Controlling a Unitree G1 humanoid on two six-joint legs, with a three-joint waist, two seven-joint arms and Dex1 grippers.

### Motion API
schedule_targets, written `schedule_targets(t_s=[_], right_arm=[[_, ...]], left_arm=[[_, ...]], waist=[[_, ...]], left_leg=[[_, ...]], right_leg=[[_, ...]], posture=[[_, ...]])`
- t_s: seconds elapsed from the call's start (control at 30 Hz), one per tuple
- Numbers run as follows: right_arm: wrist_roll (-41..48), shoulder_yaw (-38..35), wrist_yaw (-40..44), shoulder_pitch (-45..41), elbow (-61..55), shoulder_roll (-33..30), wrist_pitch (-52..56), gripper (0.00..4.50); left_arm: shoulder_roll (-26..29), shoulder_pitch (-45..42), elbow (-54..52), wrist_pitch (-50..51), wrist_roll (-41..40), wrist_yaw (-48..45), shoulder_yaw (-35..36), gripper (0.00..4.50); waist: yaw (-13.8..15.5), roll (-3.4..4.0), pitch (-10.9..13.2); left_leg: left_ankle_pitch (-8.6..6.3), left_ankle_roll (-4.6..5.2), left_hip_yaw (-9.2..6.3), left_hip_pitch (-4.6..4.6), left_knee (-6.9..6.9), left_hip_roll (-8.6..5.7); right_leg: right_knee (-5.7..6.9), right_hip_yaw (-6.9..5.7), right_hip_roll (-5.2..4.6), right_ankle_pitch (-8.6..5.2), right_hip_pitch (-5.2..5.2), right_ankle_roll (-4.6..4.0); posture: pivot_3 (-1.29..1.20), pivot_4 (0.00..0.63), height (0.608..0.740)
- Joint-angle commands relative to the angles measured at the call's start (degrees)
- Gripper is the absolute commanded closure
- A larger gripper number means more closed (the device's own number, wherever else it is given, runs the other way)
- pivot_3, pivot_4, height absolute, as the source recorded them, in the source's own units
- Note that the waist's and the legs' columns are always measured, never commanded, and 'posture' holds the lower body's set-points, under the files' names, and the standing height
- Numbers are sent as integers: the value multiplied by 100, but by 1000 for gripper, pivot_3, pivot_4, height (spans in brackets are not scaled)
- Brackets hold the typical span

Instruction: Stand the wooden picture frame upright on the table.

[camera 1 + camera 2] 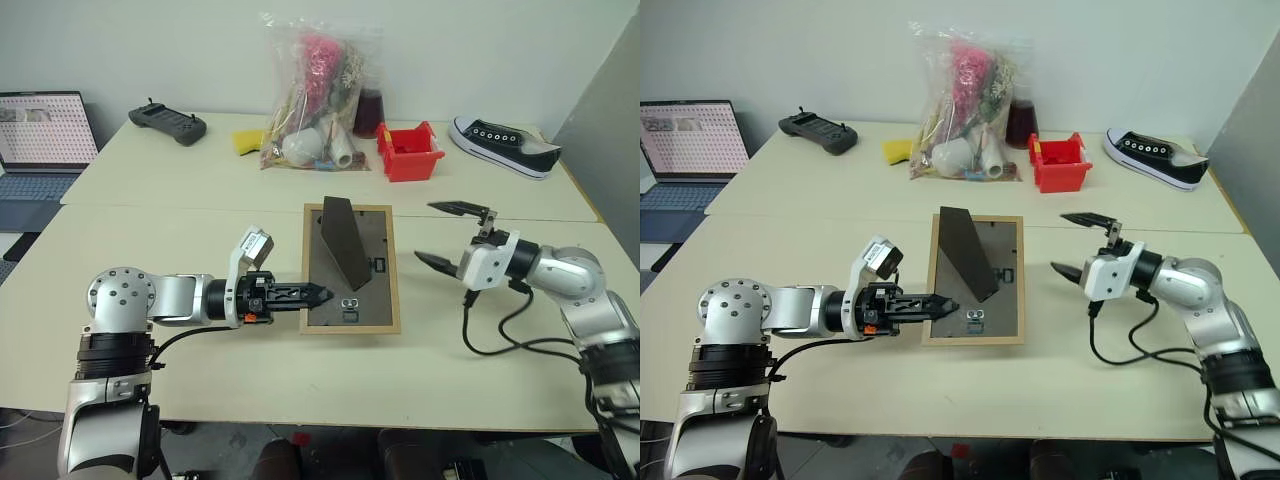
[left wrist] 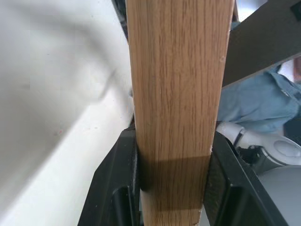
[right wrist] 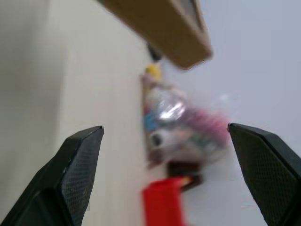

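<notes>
One red bin (image 1: 410, 153) (contents unclear) behind wooden picture frame (image 1: 349, 268).

The laptop (image 1: 45, 150) is cut off by the picture's edge; the bag's (image 1: 318, 95) contents are too jumbled to tell.

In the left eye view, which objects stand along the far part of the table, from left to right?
Black controller → yellow object → clear plastic bag of mixed items → red bin → black-and-white sneaker, all on the table.
</notes>
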Motion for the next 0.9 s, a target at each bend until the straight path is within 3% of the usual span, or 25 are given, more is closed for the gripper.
schedule_targets(t_s=[0.03,0.13,0.27,0.47,0.5,0.73,0.8,0.9], right_arm=[[-1209,-155,-1464,-549,313,325,-1380,29],[-2088,-30,-2169,-754,423,440,-1774,29],[-2507,144,-2753,-962,590,557,-1980,29],[-2549,303,-3082,-1050,620,380,-2183,1069],[-2569,324,-3115,-1043,651,323,-2198,1455],[-2592,434,-3258,-1059,698,16,-2309,2739],[-2536,493,-3234,-1079,737,-60,-2367,2954],[-2402,610,-3188,-1129,857,-119,-2394,3155]], left_arm=[[-12,26,-149,-34,-860,492,-62,3202],[64,129,-163,-260,-1425,885,-246,3202],[215,237,-214,-603,-1992,1347,-525,3202],[519,456,-390,-1081,-2652,1776,-897,3202],[536,478,-415,-1143,-2677,1810,-935,3202],[643,599,-657,-1458,-2708,1891,-1135,3202],[660,660,-680,-1560,-2718,1890,-1120,2515],[763,671,-687,-1686,-2710,1865,-1066,2023]], waist=[[-1,0,0],[1,0,0],[15,0,0],[17,0,0],[16,0,0],[9,0,0],[5,0,0],[2,0,0]], left_leg=[[1,-2,1,2,-1,0],[3,-6,1,7,-2,0],[6,-11,-4,14,-1,-2],[6,-11,-1,24,-2,-6],[6,-11,-1,27,-2,-6],[6,-10,7,45,-4,-8],[6,-10,7,49,-7,-8],[6,-10,10,52,-7,-7]], right_leg=[[1,0,0,0,0,0],[2,6,-2,0,2,-1],[5,8,-8,0,9,-1],[5,11,-12,1,20,-1],[5,10,-12,1,23,-1],[7,23,-10,1,32,-1],[7,25,-10,1,34,-1],[7,26,-9,0,35,-1]], posture=[[0,150,740],[0,150,740],[0,150,740],[0,150,740],[0,150,740],[0,150,740],[0,150,740],[0,150,740]])
